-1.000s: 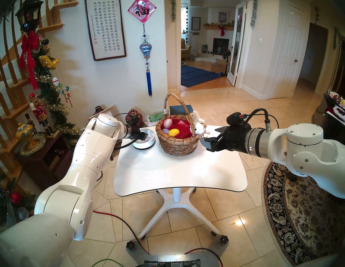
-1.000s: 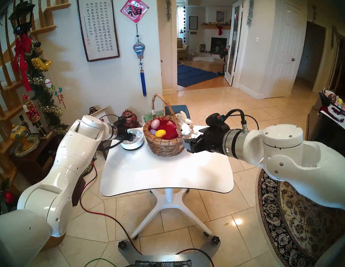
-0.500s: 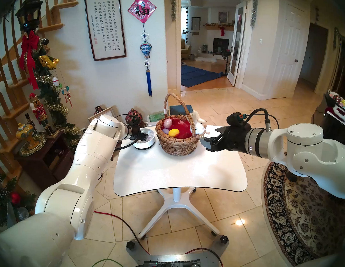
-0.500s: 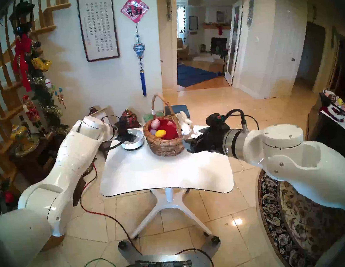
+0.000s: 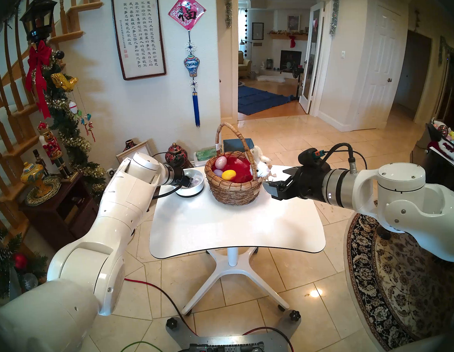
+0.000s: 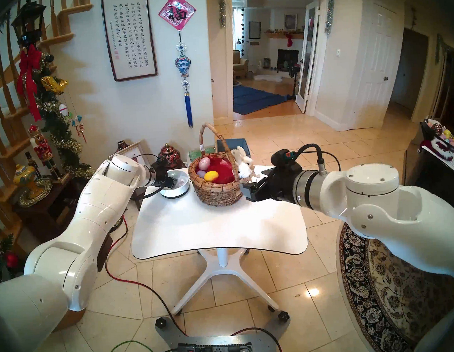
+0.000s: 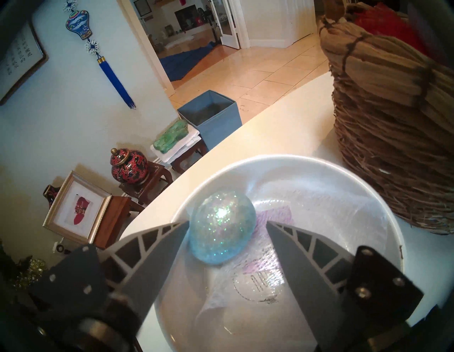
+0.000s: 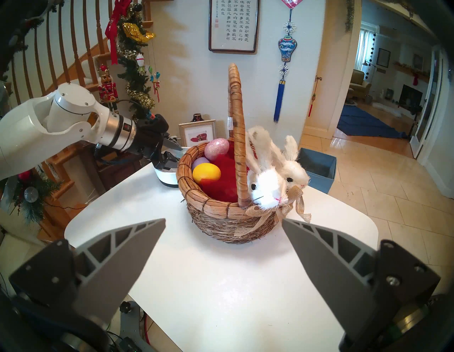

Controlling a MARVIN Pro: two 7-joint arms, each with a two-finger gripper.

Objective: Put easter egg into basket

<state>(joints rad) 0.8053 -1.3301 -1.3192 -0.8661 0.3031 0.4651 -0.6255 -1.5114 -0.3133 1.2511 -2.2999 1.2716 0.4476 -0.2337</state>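
A blue glitter egg lies in the shallow white bowl at the table's far left. My left gripper is open inside the bowl, a finger on each side of the egg; the left finger touches it and the right one stands apart. The brown wicker basket stands right of the bowl, with red lining and white plush bunnies on its rim. It holds a pink egg, a yellow egg and a purple egg. My right gripper is open and empty beside the basket's right side.
The white table is bare in front of the basket. A blue box and a red-and-black jar stand behind the table. A dark side table is beside my left arm.
My left arm has shifted slightly forward and right, its gripper staying inside the bowl. The right arm, basket and eggs have not moved.
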